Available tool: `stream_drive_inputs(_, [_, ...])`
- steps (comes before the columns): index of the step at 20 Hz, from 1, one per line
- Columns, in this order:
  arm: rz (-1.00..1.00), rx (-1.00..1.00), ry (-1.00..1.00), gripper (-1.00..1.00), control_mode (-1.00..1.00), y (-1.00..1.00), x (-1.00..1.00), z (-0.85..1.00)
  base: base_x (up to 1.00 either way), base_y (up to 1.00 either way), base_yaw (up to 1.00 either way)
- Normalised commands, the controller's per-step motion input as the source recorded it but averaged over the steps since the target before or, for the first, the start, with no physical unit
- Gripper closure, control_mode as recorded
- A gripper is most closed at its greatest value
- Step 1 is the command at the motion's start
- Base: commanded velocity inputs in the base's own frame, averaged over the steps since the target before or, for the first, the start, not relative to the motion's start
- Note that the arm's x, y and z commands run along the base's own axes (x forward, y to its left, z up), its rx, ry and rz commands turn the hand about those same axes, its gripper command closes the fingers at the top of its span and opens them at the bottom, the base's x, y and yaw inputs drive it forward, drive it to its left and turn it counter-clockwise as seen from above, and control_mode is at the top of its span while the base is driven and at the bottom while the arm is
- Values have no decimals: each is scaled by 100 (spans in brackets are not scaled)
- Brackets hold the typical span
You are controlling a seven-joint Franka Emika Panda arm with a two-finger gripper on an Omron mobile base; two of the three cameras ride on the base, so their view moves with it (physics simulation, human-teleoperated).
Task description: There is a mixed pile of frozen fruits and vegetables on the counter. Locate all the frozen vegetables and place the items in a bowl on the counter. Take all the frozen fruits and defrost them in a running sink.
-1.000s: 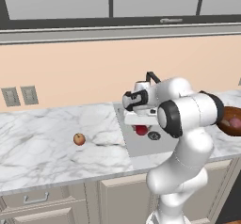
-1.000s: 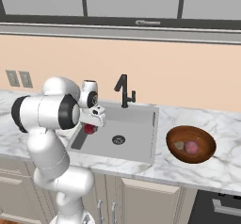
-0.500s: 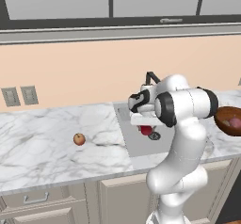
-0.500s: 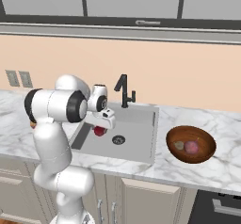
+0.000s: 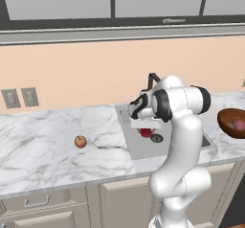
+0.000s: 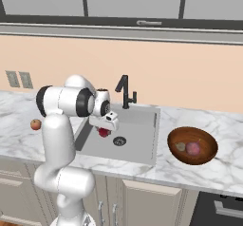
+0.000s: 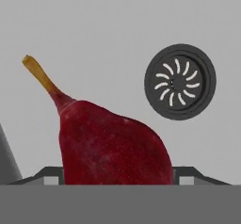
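In the left base view, the arm is bending down over the sink (image 5: 186, 148), and the pincer (image 5: 146, 131) is hanging low inside the basin with the dark red stemmed fruit (image 5: 146, 132) showing just below the hand, near the round drain (image 5: 156, 138). The orange-yellow fruit (image 5: 80, 141) is sitting alone on the white marble table (image 5: 43, 150), well to the left of the sink. At the right edge the reddish-brown bowl (image 5: 228, 120) is resting on the table with the pinkish-purple ball (image 5: 239, 124) lying inside it. In the right base view, the pincer (image 6: 104, 131) is reaching into the sink (image 6: 137, 142) in front of the black faucet (image 6: 124, 90), and the red fruit (image 6: 103, 132) is hanging under the hand, just left of the drain (image 6: 119, 141). The bowl (image 6: 175, 149) is standing on the table (image 6: 223, 168) right of the sink, holding the pinkish-purple ball (image 6: 192, 148) and the smaller olive-brown piece (image 6: 181, 146) beside it. The orange-yellow fruit (image 6: 35, 124) is showing on the table beyond the arm, at the left. In the hand view, the pincer (image 7: 117, 180) is clamping the red fruit (image 7: 113, 145), whose body is sitting between the two dark tips while its tan stem (image 7: 40, 73) is pointing up and to the left; the grey sink floor (image 7: 94, 25) is lying behind it, with the drain (image 7: 180, 81) apart from the fruit at the upper right.
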Motion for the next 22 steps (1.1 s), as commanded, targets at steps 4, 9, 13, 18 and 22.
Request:
stream_drive_inputs(4, [0, -2, -2, 100, -100, -5, 29, -40, 0, 0, 0])
stream_drive_inputs(9, [0, 0, -2, 100, -100, -2, 21, -34, 0, 0, 0])
stream_drive_inputs(13, [0, 0, 0, 100, -100, -1, 11, -29, 0, 0, 0])
stream_drive_inputs(18, [0, 0, 1, -100, -100, 0, 1, -11, 0, 0, 0])
stream_drive_inputs(22, [0, 0, 1, -100, -100, 0, -1, 18, 0, 0, 0])
